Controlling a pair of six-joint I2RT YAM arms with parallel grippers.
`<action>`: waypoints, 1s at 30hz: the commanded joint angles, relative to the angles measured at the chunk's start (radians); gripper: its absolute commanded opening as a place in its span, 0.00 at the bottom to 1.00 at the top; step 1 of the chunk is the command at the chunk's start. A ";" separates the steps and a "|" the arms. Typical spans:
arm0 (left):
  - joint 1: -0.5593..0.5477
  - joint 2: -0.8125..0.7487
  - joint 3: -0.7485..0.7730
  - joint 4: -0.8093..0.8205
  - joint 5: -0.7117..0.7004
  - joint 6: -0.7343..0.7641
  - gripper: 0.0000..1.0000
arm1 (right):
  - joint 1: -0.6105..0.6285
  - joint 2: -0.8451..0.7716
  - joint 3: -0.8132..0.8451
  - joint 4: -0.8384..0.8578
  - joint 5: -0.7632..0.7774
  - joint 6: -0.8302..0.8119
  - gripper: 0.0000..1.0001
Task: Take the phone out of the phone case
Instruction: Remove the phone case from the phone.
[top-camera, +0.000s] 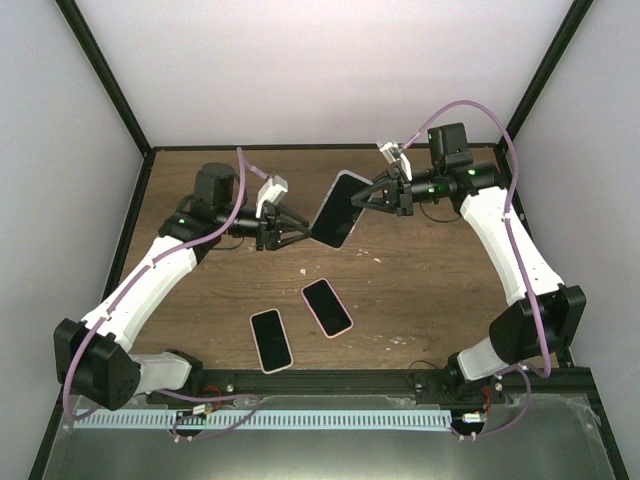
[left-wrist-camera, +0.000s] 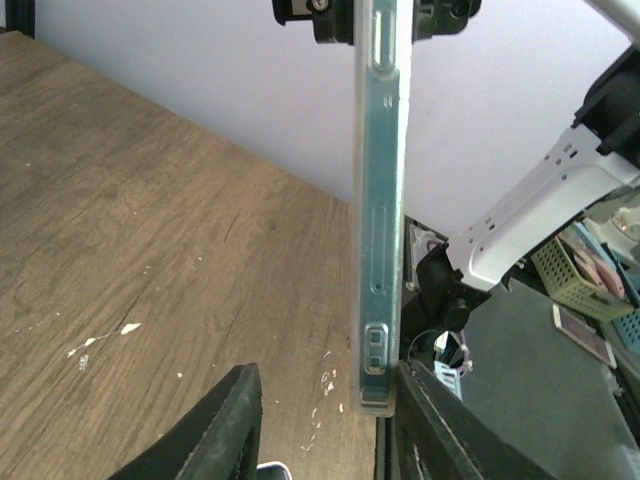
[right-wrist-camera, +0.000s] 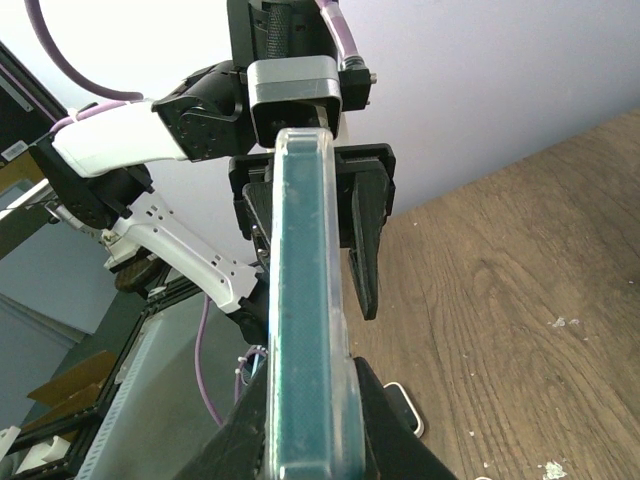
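A phone in a clear case (top-camera: 338, 210) is held in the air above the table, tilted on edge between both arms. My right gripper (top-camera: 365, 197) is shut on its far end. In the right wrist view the case's edge (right-wrist-camera: 305, 330) sits pinched between the two black fingers of the right gripper (right-wrist-camera: 310, 440). My left gripper (top-camera: 300, 232) is open around the near end. In the left wrist view the case (left-wrist-camera: 380, 200) stands edge-on beside the right finger (left-wrist-camera: 440, 430), while the left finger (left-wrist-camera: 230, 430) is well apart from it.
Two other phones in pinkish cases lie face up on the wooden table (top-camera: 200, 300), one at the front middle (top-camera: 270, 340) and one just right of it (top-camera: 327, 307). One of them shows in the right wrist view (right-wrist-camera: 405, 405). Black frame posts rise at the back corners.
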 joint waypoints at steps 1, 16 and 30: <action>-0.004 0.008 0.013 -0.063 -0.032 0.075 0.37 | 0.006 -0.042 0.015 0.023 -0.106 0.010 0.01; 0.088 0.127 0.010 0.013 -0.242 0.204 0.23 | 0.060 0.031 0.127 -0.309 -0.262 -0.253 0.01; 0.177 0.227 -0.003 0.075 -0.204 0.316 0.24 | 0.066 0.001 0.114 -0.261 -0.283 -0.194 0.01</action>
